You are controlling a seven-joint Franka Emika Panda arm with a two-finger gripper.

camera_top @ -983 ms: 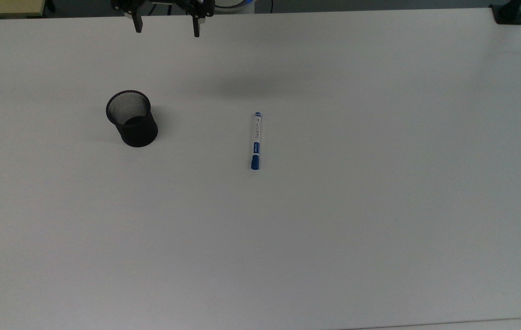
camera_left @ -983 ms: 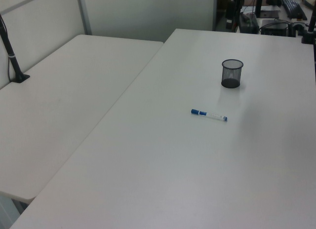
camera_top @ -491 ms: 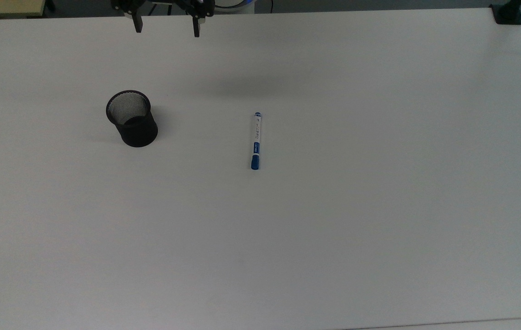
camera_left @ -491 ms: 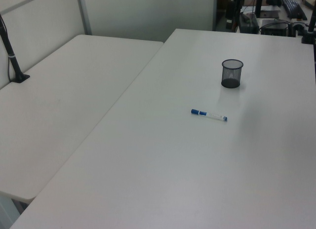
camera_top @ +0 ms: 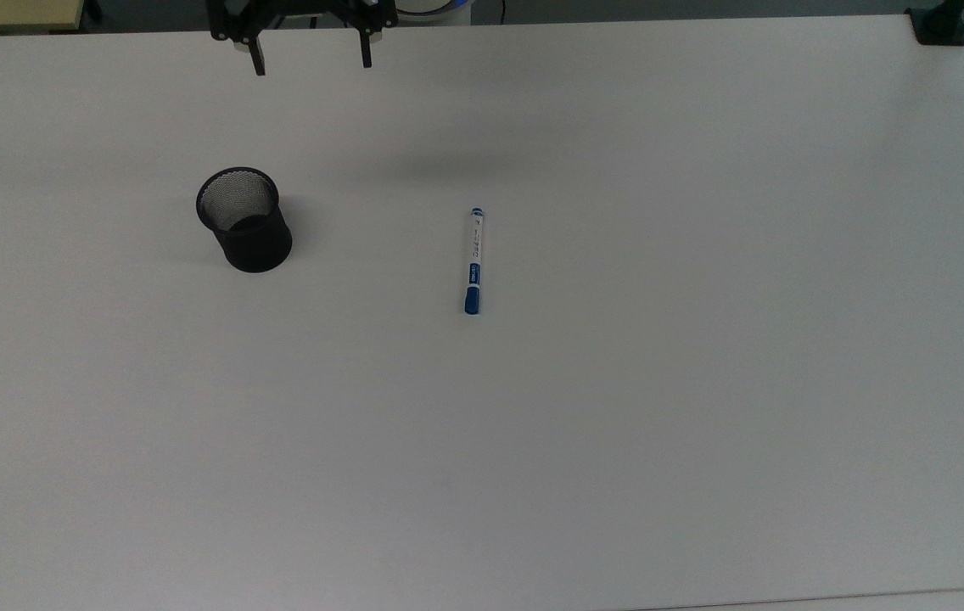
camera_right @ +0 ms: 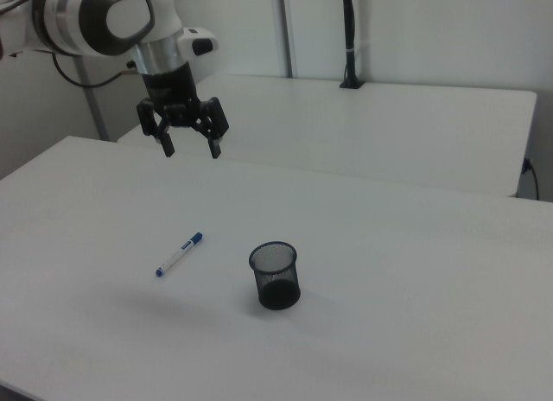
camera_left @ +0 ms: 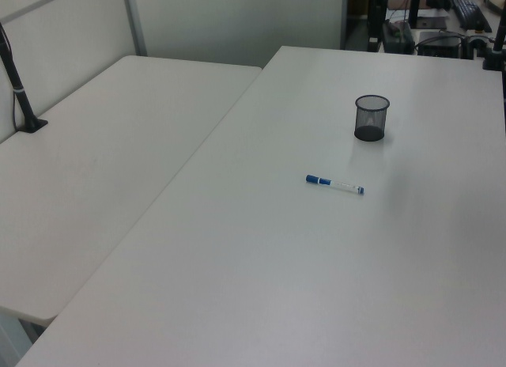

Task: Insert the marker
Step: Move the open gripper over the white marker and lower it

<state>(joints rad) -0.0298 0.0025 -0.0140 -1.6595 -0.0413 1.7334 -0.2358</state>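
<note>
Claw (camera_right: 189,147) hangs high above the table (camera_top: 703,382) with its two fingers spread wide and nothing between them. In the top view it sits at the far edge, well apart from everything on the surface.

Below and nearer the middle lies the marker (camera_top: 474,260), flat on the table, blue cap toward the top view's bottom edge and the small blue tip pointing away. Off to the top view's left stands a black mesh cup (camera_top: 243,219), upright and open-mouthed, well apart from the marker — most likely where it is meant to go.

Nothing of the task is done yet; the reach and grasp come first. The risks, as I judge them: the marker is slim and round, so fingers closing off-centre or along its length could roll it away. A grip near one end could let it swing and catch the cup's rim on the way in — and the light cup might tip.

A blue label band and dark print run along the barrel, but none of it can be read.
</note>
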